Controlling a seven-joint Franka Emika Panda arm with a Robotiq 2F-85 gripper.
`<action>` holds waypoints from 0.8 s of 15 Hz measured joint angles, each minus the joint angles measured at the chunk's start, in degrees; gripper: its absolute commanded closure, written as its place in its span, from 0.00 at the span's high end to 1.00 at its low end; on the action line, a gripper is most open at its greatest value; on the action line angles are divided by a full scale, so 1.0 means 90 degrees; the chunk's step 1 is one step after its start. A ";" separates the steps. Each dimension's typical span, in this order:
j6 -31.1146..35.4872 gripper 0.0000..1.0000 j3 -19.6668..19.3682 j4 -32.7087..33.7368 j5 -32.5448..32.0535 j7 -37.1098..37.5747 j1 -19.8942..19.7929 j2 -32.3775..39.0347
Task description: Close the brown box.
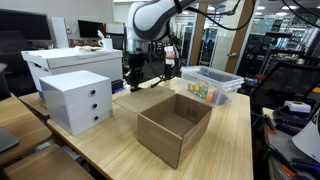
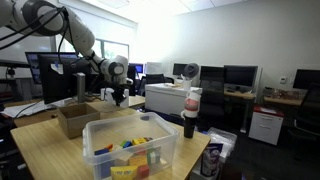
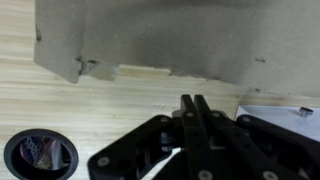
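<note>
The brown box [image 1: 176, 127] stands open on the wooden table, also seen in an exterior view [image 2: 73, 119]. Its large flap [image 1: 141, 99] lies folded out flat on the table toward the back. In the wrist view the flap's brown cardboard [image 3: 150, 35] fills the top of the picture. My gripper [image 1: 133, 86] hangs just above the flap's far edge, also seen in an exterior view [image 2: 118, 99]. In the wrist view its fingers [image 3: 195, 102] are pressed together with nothing between them, over bare table beside the flap's edge.
A white three-drawer box [image 1: 78, 101] stands beside the brown box. A larger white box [image 1: 68, 61] sits behind it. A clear plastic bin [image 1: 211, 86] with colourful items is on the other side [image 2: 131, 150]. A dark bottle [image 2: 190, 113] stands near the bin. A black round container [image 3: 40, 156] is on the table.
</note>
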 measured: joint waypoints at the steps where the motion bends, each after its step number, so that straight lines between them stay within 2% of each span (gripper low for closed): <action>1: -0.0053 0.00 0.0004 0.0001 0.0003 0.0000 0.0000 0.0013; 4: -0.0459 0.02 0.0045 0.0041 0.0079 0.0001 -0.0008 0.0024; 7: -0.1327 0.01 0.0093 0.0300 0.0308 0.0019 -0.0013 0.0023; 12: -0.2374 0.02 0.0137 0.0817 0.0574 0.0224 0.0004 0.0012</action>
